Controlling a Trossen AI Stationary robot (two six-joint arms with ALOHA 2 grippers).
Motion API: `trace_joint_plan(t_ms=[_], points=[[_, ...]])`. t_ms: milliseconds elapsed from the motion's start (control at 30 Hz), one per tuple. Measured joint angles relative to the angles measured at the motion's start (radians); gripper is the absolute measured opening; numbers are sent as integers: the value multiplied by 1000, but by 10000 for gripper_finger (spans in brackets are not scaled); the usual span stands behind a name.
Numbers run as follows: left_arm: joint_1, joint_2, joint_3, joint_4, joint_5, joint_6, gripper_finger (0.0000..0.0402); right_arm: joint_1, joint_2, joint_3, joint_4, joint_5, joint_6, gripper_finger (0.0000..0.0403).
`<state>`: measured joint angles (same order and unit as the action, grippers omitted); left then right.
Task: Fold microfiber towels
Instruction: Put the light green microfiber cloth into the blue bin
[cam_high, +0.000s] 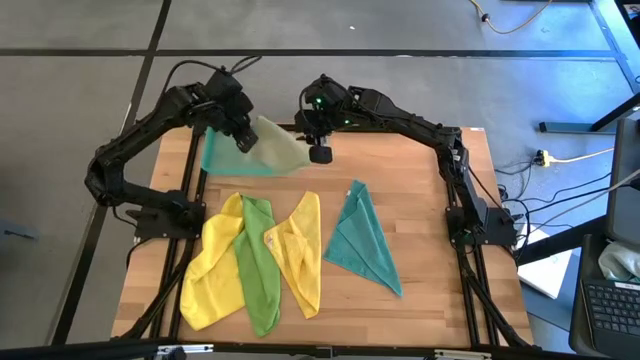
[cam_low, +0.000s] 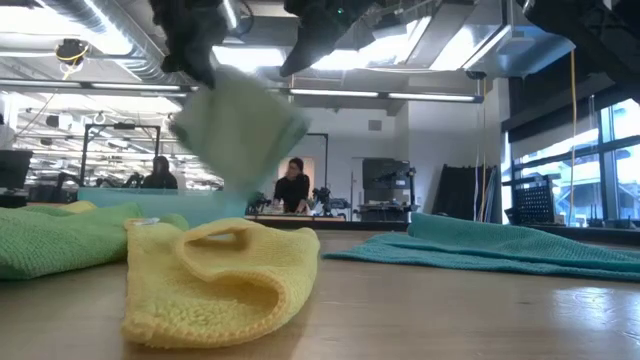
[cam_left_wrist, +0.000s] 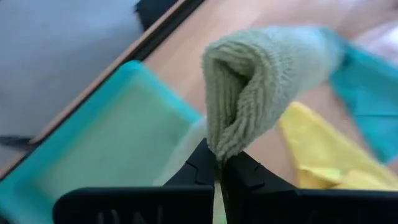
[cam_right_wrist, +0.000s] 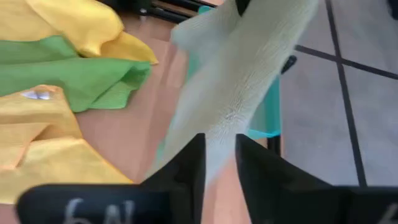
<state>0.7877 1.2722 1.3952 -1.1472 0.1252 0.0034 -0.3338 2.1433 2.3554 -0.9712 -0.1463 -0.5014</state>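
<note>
At the table's far edge, above the teal tray (cam_high: 215, 155), the pale olive-green towel (cam_high: 275, 145) hangs in the air between the two grippers. Its long axis runs roughly across the table, from the left gripper (cam_high: 243, 140) toward the right gripper (cam_high: 319, 153), sagging a little toward the front. In the low view it hangs as a loose, tilted sheet (cam_low: 238, 128) clear of the tabletop.

Left gripper (cam_left_wrist: 219, 169): fingers clenched tight on a folded edge of the olive towel (cam_left_wrist: 261, 78); the cloth bulges up out of the pinch as a doubled roll. Tray (cam_left_wrist: 106, 137) lies right behind it.

Right gripper (cam_right_wrist: 219, 163): fingers stand slightly apart, a narrow gap between them. The olive towel (cam_right_wrist: 249, 81) runs away from that gap in a long band; whether the fingers actually pinch the cloth or only flank it I cannot tell.

On the near half of the wooden table (cam_high: 420, 190), all flat and crumpled:
- yellow towel (cam_high: 210, 260), long axis slanting from far-right to near-left
- bright green towel (cam_high: 258, 265), a narrow strip running near-to-far, overlapping the first yellow
- second yellow towel (cam_high: 300, 250), just right of the green, touching it
- teal towel (cam_high: 362, 240), apart to the right, roughly triangular, one point at the far end and its long axis slanting near-right

Two people are visible in the room behind, well beyond the table.
</note>
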Motion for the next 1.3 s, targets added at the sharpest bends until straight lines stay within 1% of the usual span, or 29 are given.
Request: trace_joint_plan(t_ms=[100,233,300,433,467,567,633,833,1000,1100,1300], points=[[48,27,0,-17,-34,11,0,1,0,0,2,0,0,121],[110,71,0,-33,-36,7,0,1,0,0,5,-1,0,134],[122,95,0,-50,-21,1,0,1,0,0,4,-1,0,135],[129,139,0,-72,41,-25,0,1,0,0,-1,-1,25,131],[129,150,0,-79,32,-18,0,1,0,0,-1,-1,32,129],[131,190,0,-76,-52,21,0,1,0,0,-1,-2,59,127],[142,216,0,-63,-77,40,0,1,0,0,-1,-3,75,126],[202,281,0,-12,-93,77,0,1,0,0,-13,-5,107,126],[268,317,-1,-4,-139,115,0,1,0,0,-46,-5,128,126],[312,330,-1,22,-138,115,0,2,0,0,-53,-5,134,126],[381,360,-1,9,-142,138,0,4,0,0,-53,-5,140,126]])
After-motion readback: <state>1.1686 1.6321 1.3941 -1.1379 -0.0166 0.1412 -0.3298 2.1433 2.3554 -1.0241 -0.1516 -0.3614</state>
